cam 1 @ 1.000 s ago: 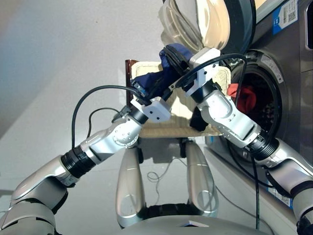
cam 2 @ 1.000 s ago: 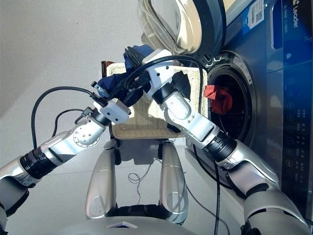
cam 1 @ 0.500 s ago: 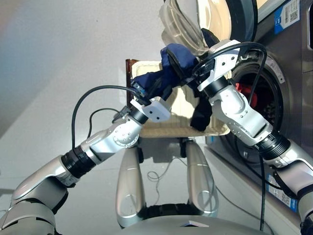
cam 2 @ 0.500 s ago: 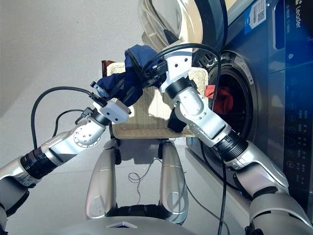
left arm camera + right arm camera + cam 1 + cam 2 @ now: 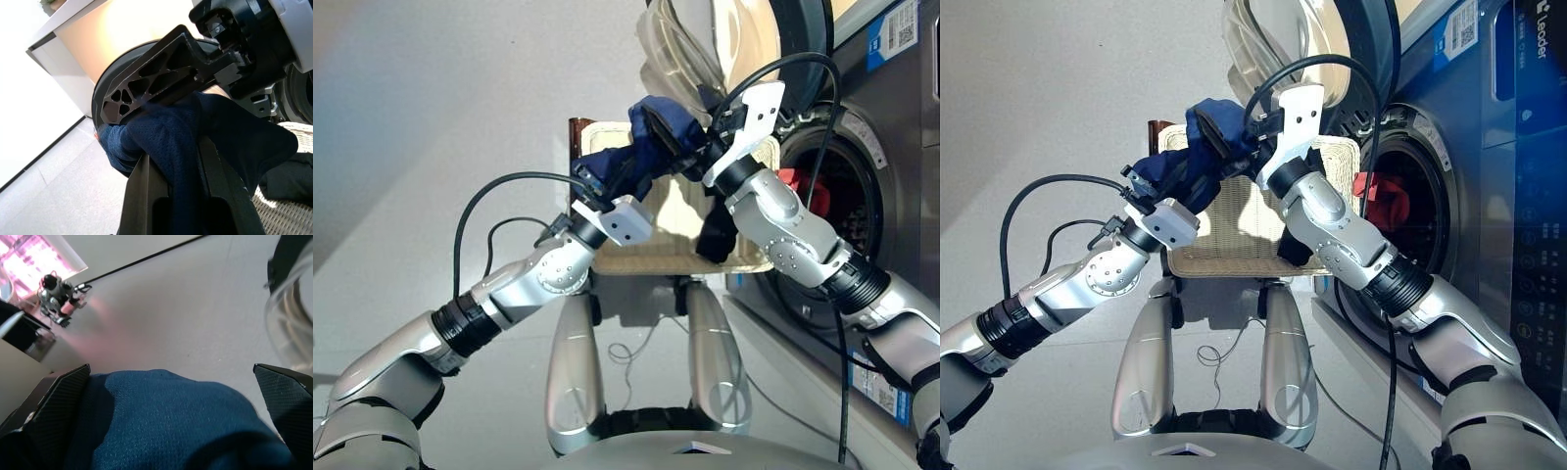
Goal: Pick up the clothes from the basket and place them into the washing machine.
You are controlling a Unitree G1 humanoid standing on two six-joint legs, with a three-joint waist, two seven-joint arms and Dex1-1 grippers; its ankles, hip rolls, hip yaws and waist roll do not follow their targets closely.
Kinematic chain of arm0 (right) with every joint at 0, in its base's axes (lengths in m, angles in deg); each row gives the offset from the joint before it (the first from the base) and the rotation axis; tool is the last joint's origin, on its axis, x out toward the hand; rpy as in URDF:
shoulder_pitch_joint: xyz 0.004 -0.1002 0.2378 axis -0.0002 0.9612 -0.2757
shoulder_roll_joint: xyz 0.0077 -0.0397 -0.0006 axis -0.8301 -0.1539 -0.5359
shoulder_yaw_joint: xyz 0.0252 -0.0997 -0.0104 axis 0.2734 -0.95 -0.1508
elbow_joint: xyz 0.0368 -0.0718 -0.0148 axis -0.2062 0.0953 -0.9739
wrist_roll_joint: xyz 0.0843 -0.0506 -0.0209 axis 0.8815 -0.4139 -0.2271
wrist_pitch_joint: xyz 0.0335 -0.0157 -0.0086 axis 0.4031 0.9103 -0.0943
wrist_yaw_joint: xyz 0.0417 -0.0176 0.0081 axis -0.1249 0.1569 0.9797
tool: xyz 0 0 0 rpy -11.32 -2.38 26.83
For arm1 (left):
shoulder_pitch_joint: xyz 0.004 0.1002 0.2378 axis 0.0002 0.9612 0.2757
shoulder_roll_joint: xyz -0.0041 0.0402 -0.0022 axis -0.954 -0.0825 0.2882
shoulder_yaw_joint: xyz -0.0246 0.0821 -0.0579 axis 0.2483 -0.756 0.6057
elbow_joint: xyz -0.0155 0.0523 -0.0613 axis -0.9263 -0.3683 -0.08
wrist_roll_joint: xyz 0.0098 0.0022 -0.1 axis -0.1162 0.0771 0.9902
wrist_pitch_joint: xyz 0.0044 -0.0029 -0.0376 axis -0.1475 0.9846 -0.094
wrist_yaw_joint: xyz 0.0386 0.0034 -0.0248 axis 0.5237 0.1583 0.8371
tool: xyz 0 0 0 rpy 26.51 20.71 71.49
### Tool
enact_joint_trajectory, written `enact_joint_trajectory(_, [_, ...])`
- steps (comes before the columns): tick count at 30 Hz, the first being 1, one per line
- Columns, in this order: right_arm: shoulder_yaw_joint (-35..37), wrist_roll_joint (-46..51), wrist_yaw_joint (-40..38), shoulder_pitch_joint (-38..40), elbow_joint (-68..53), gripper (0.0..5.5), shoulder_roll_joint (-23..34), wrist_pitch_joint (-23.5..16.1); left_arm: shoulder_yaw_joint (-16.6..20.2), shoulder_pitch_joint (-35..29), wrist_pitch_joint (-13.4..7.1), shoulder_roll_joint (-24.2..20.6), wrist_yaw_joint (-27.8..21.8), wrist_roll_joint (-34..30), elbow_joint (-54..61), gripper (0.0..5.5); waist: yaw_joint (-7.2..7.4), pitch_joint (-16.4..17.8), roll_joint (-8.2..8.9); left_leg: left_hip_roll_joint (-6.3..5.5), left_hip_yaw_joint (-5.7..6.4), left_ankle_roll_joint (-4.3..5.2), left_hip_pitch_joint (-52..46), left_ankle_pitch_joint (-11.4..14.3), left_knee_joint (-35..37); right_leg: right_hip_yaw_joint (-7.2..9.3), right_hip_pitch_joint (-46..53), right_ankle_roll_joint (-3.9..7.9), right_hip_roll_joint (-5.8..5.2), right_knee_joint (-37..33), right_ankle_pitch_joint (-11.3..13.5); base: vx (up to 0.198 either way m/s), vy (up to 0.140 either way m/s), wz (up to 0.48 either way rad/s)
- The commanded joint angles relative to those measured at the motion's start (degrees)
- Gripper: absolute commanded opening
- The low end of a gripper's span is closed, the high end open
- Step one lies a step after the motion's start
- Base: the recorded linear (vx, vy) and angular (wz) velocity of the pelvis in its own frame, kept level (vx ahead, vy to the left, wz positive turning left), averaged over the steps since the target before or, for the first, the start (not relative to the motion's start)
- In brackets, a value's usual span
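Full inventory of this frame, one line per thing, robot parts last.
Navy garment: one, dark blue, held up over the basket between both grippers.
Black garment: one, black, on the basket's right side, by the rim.
Red garment: one, coral-red, inside the drum mouth.
Basket: one, cream-white wicker, in front of the washer.
Washer: one, dark grey, on the right, drum open.
Door: one, round glass porthole, swung open above the basket.
Left gripper: black fingers around the navy garment.
Right gripper: black fingers either side of the navy garment.
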State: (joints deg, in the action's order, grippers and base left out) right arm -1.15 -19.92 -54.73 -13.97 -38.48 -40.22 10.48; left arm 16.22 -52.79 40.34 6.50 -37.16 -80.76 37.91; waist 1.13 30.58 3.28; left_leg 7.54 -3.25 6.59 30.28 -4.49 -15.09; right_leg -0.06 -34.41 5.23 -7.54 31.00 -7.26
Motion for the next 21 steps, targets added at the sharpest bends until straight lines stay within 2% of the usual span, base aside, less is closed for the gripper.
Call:
enact_joint_trajectory(1, [-5.3,1.5,1.9,-0.9,1.9,5.5,-2.1,2.8,4.3,-7.3,-6.6,4.5,3.6,-2.5,11.2,0.0,-0.65,-0.8,-1.83,-1.55,-1.14,-0.56,0.5,4.5,-5.6,-0.71,0.4,2.71,-1.42,-5.7,5.6,0.0,0.0,0.0])
enact_joint_trajectory(11, [-5.1,6.6,4.0,0.4,3.9,5.5,-6.5,3.1,4.3,-7.4,-6.4,6.0,3.0,-3.6,10.8,0.0,-0.98,-0.8,-2.15,-1.51,-1.17,-0.54,0.5,4.6,-5.8,-0.6,0.3,2.68,-1.56,-5.4,5.5,0.0,0.0,0.0])
enact_joint_trajectory(21, [-7.6,7.6,7.4,1.0,2.3,5.5,-8.0,4.4,4.1,-8.3,-6.1,6.5,2.3,-7.1,9.7,0.0,-0.93,-0.8,-2.18,-1.33,-1.19,-0.52,0.6,4.6,-5.9,-0.47,0.2,2.65,-1.48,-5.2,5.3,0.0,0.0,0.0])
